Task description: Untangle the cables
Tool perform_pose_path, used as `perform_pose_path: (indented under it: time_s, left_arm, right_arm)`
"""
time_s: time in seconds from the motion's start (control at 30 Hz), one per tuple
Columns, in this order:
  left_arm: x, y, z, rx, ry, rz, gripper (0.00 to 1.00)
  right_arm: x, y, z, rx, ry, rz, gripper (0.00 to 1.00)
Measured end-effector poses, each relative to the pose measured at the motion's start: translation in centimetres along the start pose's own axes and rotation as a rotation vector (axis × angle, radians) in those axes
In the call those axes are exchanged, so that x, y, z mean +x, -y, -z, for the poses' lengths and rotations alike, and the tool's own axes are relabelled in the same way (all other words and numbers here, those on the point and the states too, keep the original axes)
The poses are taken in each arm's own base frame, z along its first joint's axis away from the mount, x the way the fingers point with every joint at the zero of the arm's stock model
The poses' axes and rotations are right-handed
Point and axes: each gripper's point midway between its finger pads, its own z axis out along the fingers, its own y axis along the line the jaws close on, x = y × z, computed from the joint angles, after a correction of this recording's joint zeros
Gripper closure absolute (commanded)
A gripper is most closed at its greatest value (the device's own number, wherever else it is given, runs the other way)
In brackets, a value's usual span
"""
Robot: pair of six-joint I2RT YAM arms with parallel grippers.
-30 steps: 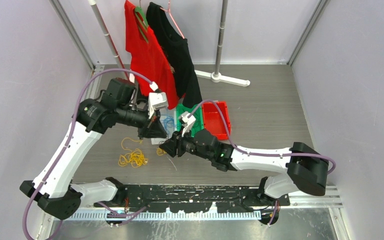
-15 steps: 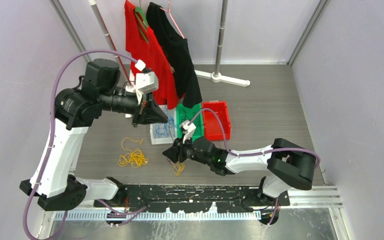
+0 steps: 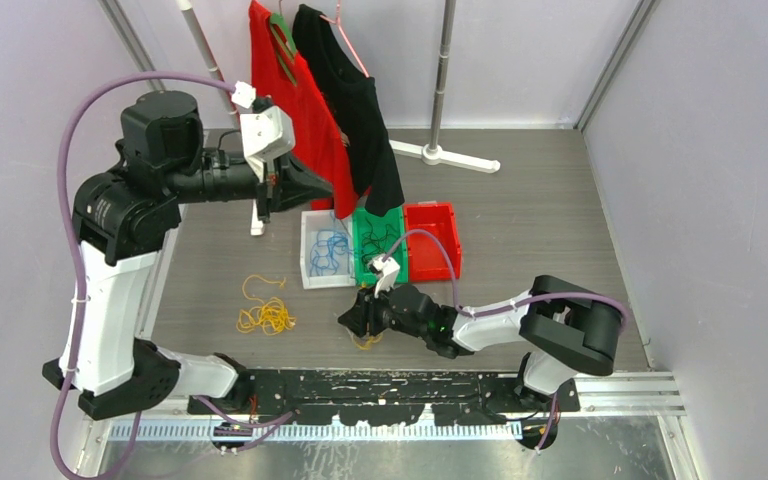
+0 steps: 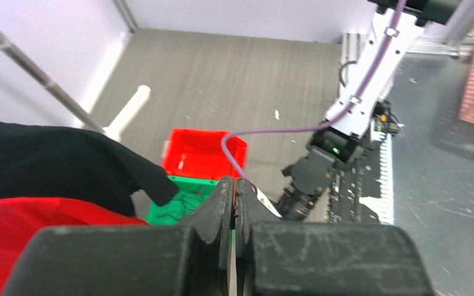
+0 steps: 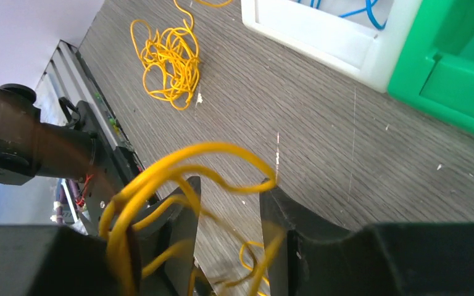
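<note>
A loose bunch of yellow cables (image 3: pixel 265 318) (image 5: pixel 166 61) lies on the floor at the left. Blue cables (image 3: pixel 328 250) sit in the white bin (image 3: pixel 309 283), and black cables (image 3: pixel 380 240) in the green bin (image 3: pixel 364 217). My right gripper (image 3: pixel 350 322) (image 5: pixel 228 185) hangs low over the floor in front of the bins. Its jaws stand apart, with several yellow cable loops (image 5: pixel 203 151) draped over and between the fingers and a few strands (image 3: pixel 365 343) trailing to the floor. My left gripper (image 3: pixel 328 190) (image 4: pixel 234 180) is raised high beside the red shirt, its jaws pressed together.
A red bin (image 3: pixel 430 240) (image 4: pixel 200 151) stands right of the green bin (image 4: pixel 179 197). A red shirt (image 3: pixel 295 110) and a black shirt (image 3: pixel 355 100) hang from the rack, whose foot (image 3: pixel 445 155) rests at the back. The black base rail (image 3: pixel 360 385) runs along the near edge.
My left arm has risen almost straight up beside the shirts. My right gripper has drawn back toward the near edge with yellow strands on it.
</note>
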Motion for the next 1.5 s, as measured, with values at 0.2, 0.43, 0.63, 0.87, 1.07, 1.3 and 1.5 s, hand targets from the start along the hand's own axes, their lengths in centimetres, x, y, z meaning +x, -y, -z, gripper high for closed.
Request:
perform_pose_path:
  time_s: [0.2,0.43,0.63,0.87,1.07,1.3,1.5]
  left_arm:
    - [-2.5,-2.4,0.7,-0.137,0.073,-0.100,1.00]
    - [-6.5,-5.7,3.0,-0.372,0.201,-0.222,1.00]
    - [-10.4,-6.9,5.5,-0.511,0.331,-0.304,1.00]
    - [-13.3,-8.4,7.3,-0.635,0.421,-0.370,1.00]
    - [-17.1,-9.9,9.3,-0.758,0.498,-0.487,1.00]
    - [-21.8,-10.8,11.5,-0.871,0.608,-0.625,1.00]
    - [-25.6,-10.7,14.2,-0.978,0.719,-0.731,1.00]
  right_arm:
    - [1.1,0.5,-0.1,0.017,-0.028,-0.029,0.49]
    - [3.1,1.3,0.7,0.036,-0.063,-0.052,0.43]
    - [3.1,1.3,0.8,0.037,-0.056,-0.062,0.73]
    - [3.0,1.5,0.9,0.047,-0.043,-0.082,0.99]
    - [3.3,2.2,1.1,0.074,-0.037,-0.091,0.99]
    - [3.2,2.3,1.1,0.085,-0.029,-0.096,0.99]
    - [3.5,2.9,1.2,0.118,-0.034,-0.104,0.99]
